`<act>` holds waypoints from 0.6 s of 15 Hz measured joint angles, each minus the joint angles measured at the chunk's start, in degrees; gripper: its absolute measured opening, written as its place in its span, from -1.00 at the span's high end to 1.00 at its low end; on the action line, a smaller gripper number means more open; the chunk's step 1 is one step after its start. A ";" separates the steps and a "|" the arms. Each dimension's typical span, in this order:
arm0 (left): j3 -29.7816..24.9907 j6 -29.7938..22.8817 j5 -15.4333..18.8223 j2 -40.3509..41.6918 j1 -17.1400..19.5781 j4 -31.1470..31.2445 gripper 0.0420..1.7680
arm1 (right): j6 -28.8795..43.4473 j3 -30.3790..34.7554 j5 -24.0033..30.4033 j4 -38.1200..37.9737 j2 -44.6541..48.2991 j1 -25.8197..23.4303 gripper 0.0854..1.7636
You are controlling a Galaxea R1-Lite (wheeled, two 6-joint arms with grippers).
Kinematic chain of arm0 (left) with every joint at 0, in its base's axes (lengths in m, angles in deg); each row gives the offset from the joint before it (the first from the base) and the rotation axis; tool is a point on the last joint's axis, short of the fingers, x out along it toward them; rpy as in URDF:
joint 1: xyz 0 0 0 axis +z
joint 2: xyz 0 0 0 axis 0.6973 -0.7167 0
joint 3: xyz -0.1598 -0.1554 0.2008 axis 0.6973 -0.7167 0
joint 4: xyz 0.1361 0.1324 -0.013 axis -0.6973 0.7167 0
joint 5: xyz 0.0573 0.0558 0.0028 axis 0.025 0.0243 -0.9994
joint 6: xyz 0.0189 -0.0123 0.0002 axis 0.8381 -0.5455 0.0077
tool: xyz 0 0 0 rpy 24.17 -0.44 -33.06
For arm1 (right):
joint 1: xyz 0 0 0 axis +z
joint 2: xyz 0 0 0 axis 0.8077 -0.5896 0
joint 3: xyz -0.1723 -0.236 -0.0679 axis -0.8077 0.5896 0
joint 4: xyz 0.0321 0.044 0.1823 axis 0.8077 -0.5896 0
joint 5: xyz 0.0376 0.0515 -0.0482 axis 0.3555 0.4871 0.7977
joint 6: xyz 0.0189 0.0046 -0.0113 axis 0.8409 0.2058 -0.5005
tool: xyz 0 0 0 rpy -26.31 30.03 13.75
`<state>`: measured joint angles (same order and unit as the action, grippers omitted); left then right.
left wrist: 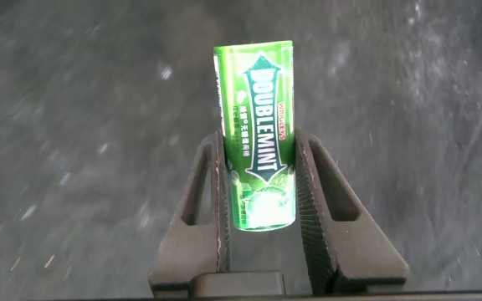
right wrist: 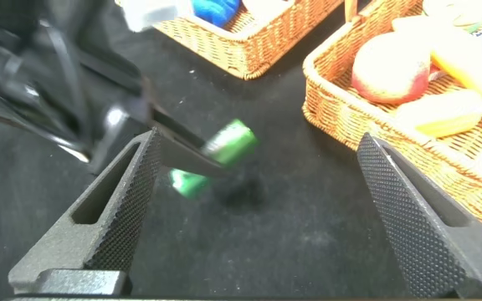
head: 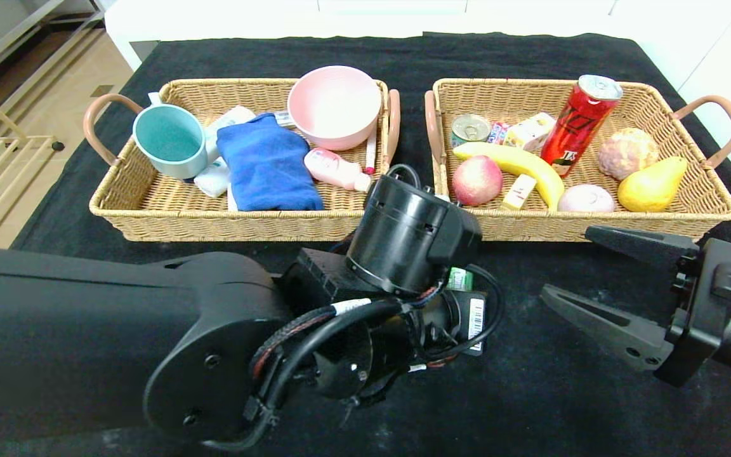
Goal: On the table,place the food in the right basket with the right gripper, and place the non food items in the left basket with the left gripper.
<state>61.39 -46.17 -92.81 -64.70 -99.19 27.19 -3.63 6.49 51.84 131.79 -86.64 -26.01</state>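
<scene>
Counted two woven wicker baskets (head: 150,209) (head: 708,209), one teal ceramic mug (head: 170,139), one pink round bowl (head: 334,106), one folded blue cloth (head: 268,164), one yellow curved banana (head: 518,164), one green gum pack (left wrist: 258,134).

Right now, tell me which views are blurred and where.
Right wrist view: the gum pack and left gripper are smeared by motion; the right gripper fingers are crisp. Left wrist view: pack sharp, tablecloth streaked. Head view: sharp throughout.
</scene>
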 joint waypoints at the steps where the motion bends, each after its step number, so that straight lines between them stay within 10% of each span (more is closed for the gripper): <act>1: 1.13 0.12 0.00 -1.06 -0.04 0.00 0.42 | 0.00 0.00 0.00 0.02 -0.09 -0.04 -0.94; 9: 4.00 0.37 -0.49 -5.74 0.24 -1.55 0.42 | -0.09 0.11 0.04 0.16 -0.11 -0.04 -0.94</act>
<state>65.39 -45.80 -93.30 -70.44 -98.95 25.65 -3.71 6.59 51.88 131.95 -86.75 -26.04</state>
